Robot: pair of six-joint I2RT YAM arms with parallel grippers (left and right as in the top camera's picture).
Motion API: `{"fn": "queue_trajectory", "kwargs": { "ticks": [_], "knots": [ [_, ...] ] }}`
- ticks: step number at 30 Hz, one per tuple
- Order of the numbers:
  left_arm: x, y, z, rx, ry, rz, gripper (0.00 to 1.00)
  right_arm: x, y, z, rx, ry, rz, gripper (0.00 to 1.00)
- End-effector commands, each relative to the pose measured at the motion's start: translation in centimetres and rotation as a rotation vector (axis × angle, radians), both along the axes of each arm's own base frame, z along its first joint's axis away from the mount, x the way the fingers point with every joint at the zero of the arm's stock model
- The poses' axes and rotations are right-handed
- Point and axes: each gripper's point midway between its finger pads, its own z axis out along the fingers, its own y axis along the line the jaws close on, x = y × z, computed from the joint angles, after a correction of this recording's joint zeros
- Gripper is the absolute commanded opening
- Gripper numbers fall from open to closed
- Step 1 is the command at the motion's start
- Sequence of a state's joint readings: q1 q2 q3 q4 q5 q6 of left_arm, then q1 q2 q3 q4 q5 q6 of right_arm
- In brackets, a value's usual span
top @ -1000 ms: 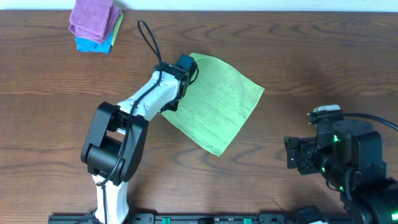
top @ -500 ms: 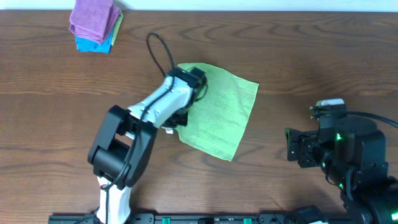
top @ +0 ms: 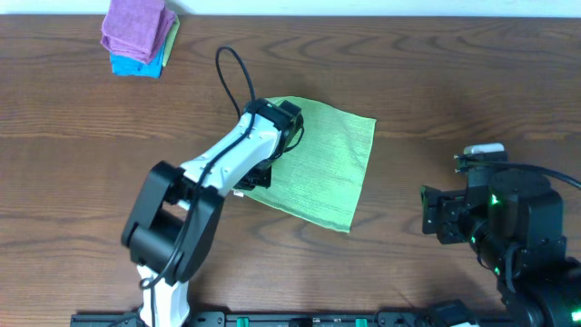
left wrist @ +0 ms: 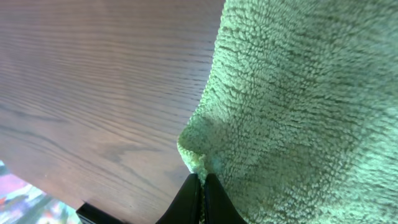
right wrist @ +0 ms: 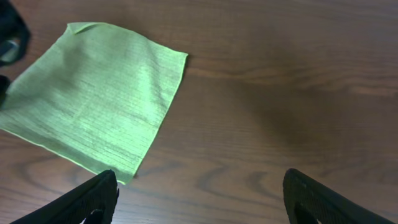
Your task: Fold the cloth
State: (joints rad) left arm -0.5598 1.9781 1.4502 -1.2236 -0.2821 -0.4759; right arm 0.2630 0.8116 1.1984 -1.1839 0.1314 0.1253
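Your left arm (top: 213, 168) reaches far out over wooden table (top: 454, 82), slanting up and right. Left gripper (left wrist: 202, 182) pinches tight on edge of green cloth (top: 327, 168), near its bottom-left corner. Cloth lies spread out, mid-table. Your right arm (top: 508, 227) sits tucked at right, well apart from cloth. Right gripper (right wrist: 199, 196) spread wide, holding nothing.

The green cloth (left wrist: 298, 93) is looped, fuzzy terry; the table (top: 454, 73) is smooth, matt, dark-grained wood.
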Motion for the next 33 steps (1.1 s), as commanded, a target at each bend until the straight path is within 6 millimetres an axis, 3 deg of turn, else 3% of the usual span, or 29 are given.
{"fn": "queue_trajectory", "kwargs": {
  "ticks": [1,2,5,6,7,14,16,20,23,30,33],
  "knots": [
    [0.8,0.5,2.2,0.001,-0.083,0.011,0.06,0.3,-0.5,0.3,-0.022,-0.017,-0.014,0.86],
    [0.9,0.4,2.3,-0.001,-0.085,0.008,0.11,0.3,-0.4,0.4,-0.021,-0.021,-0.014,0.87],
    [0.7,0.4,2.3,-0.002,-0.074,-0.004,0.72,0.5,-0.4,0.6,-0.018,-0.032,-0.014,0.88],
    [0.7,0.5,2.3,-0.001,-0.072,-0.005,0.89,0.6,-0.4,0.6,-0.018,-0.035,-0.014,0.88],
    [0.7,0.5,2.3,-0.001,-0.072,-0.005,0.98,0.6,-0.4,0.6,-0.017,-0.036,-0.014,0.88],
    [1.4,0.1,2.6,-0.042,-0.097,-0.018,0.97,0.4,-0.2,0.0,-0.017,-0.003,-0.004,0.89],
    [1.4,-1.1,2.2,-0.127,-0.053,-0.080,0.95,0.4,0.1,-0.6,-0.018,0.028,0.010,0.89],
    [1.1,-3.7,1.6,-0.298,0.021,-0.184,0.95,0.7,1.9,-1.3,0.019,0.068,0.103,0.99],
    [1.4,-6.2,1.4,-0.452,0.029,-0.222,0.95,1.1,2.5,-1.6,0.032,0.083,0.126,0.99],
    [4.4,-8.4,1.7,-0.550,-0.090,-0.245,0.95,1.7,2.6,-1.3,0.033,0.061,0.129,0.99],
    [5.7,-9.1,2.0,-0.572,-0.146,-0.258,1.00,1.8,2.6,-1.2,0.035,0.059,0.129,0.99]
  ]
}}
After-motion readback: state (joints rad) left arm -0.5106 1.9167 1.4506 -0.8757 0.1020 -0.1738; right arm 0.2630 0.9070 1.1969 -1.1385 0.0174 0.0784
